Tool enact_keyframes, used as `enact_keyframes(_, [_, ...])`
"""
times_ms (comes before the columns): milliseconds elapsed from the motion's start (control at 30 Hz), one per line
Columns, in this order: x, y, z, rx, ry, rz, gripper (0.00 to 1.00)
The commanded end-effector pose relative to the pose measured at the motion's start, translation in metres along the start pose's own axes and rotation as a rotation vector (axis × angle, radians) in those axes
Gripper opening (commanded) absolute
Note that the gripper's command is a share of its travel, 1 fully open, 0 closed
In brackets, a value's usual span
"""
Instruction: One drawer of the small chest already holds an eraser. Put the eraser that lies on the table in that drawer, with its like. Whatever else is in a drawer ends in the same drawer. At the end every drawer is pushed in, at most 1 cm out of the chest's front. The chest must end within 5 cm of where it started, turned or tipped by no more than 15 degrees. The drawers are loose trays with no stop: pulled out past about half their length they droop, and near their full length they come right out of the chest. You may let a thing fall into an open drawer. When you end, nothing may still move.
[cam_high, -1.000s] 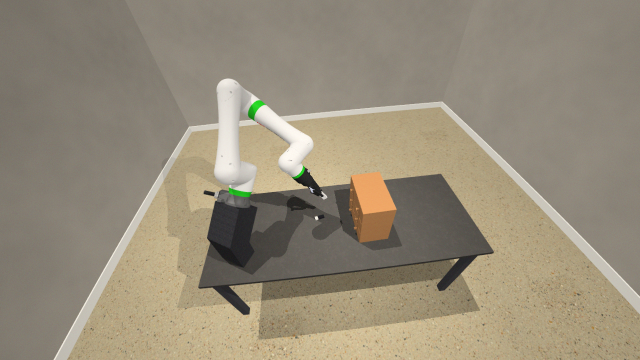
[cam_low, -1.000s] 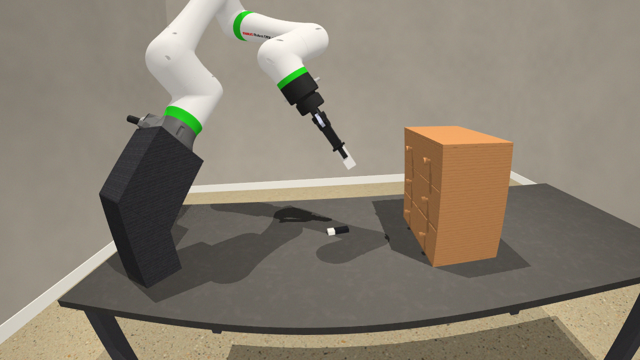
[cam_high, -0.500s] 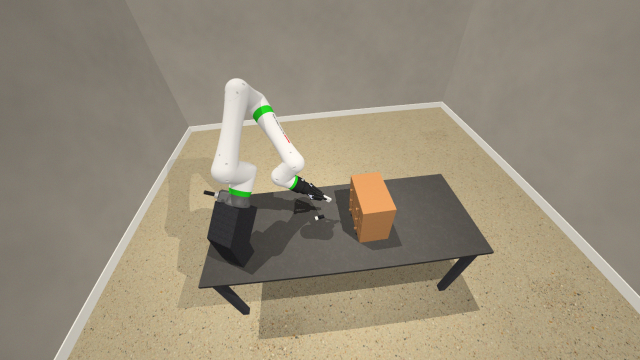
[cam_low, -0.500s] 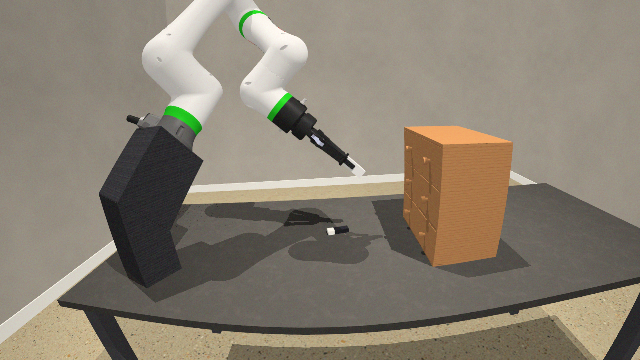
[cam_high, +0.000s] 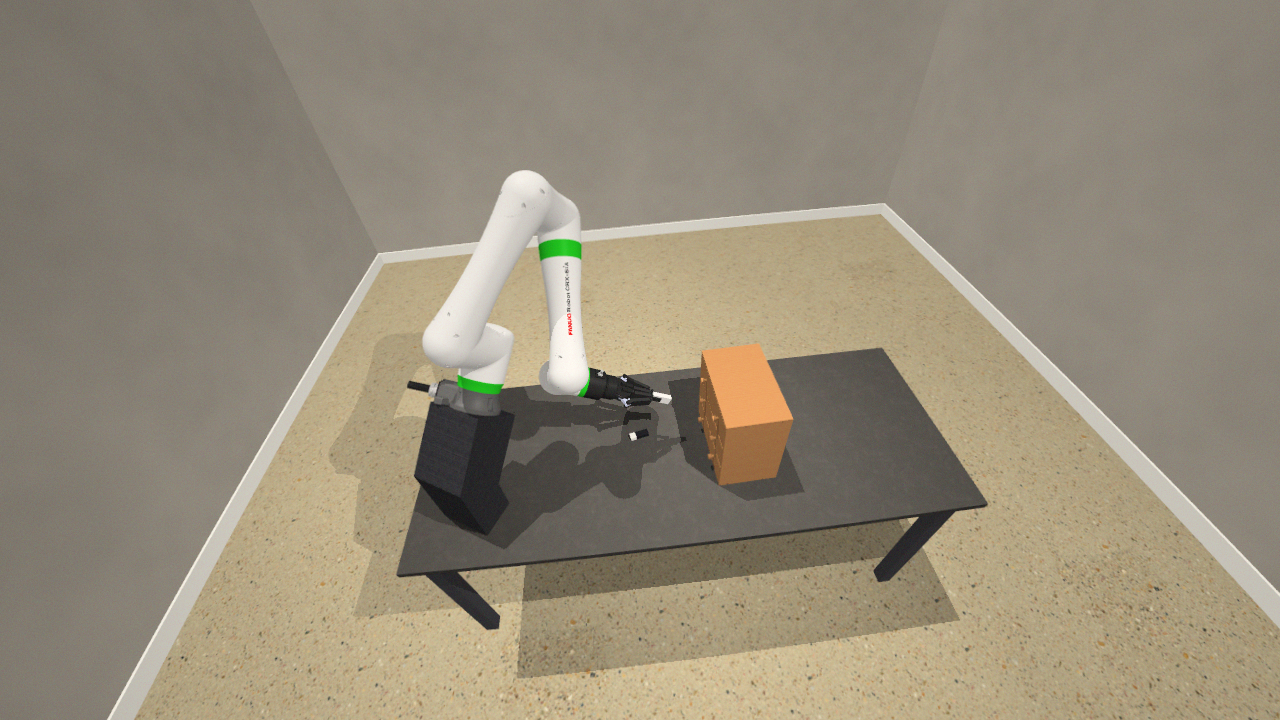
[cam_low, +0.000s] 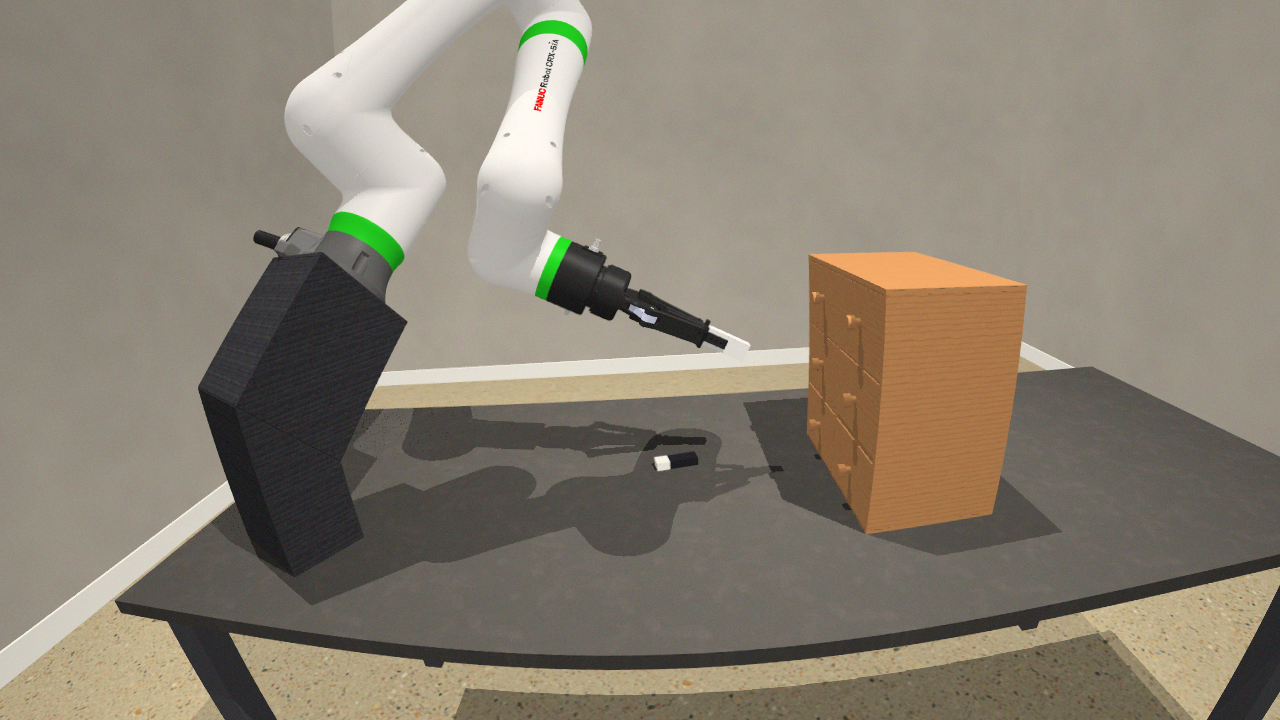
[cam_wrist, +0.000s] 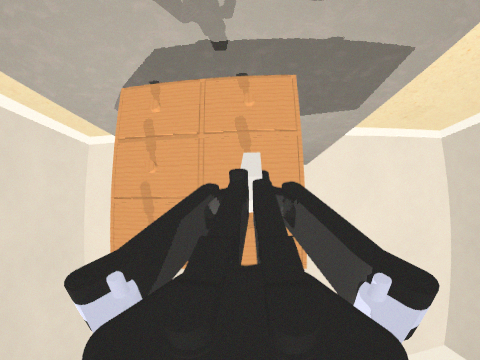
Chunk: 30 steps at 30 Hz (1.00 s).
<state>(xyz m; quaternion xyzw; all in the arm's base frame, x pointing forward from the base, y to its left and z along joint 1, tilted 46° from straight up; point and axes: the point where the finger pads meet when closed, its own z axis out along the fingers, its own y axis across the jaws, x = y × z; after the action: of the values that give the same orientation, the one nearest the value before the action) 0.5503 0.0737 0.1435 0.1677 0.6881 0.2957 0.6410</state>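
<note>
The eraser (cam_high: 638, 435) (cam_low: 684, 460), black with a white end, lies on the table between the arm's base and the chest. It is not in the wrist view. The orange wooden chest (cam_high: 747, 385) (cam_low: 948, 385) (cam_wrist: 160, 120) stands upright, its knobbed drawer fronts facing the arm. The drawers, in two columns of three, look pushed in; their contents are hidden. My gripper (cam_high: 660, 397) (cam_low: 729, 342) (cam_wrist: 252, 166) is shut and empty, with pale plates at its fingertips. It points slightly down toward the drawer fronts, above the table and short of the chest. It hides part of both columns in the wrist view.
The dark table (cam_high: 859, 465) (cam_low: 626, 608) carries the chest and the arm's black base (cam_high: 456, 470) (cam_low: 286, 429). The base is at the far end from the chest. Shadows of the arm and chest fall across the table top.
</note>
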Motion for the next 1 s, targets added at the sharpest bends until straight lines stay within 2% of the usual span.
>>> enact_keyframes(0, [0.0020,-0.0027,0.0077,0.008,-0.078,-0.005,0.00])
enact_keyframes(333, [0.0037,-0.0030,0.0137,0.008,-0.132,-0.006,0.00])
enact_keyframes(600, [0.0042,-0.0033,0.0146,0.009,-0.142,-0.007,0.00])
enact_keyframes(633, [0.0042,-0.0033,0.0146,0.009,-0.142,-0.007,0.20])
enact_keyframes(967, [0.0042,-0.0033,0.0146,0.009,-0.142,-0.007,0.20])
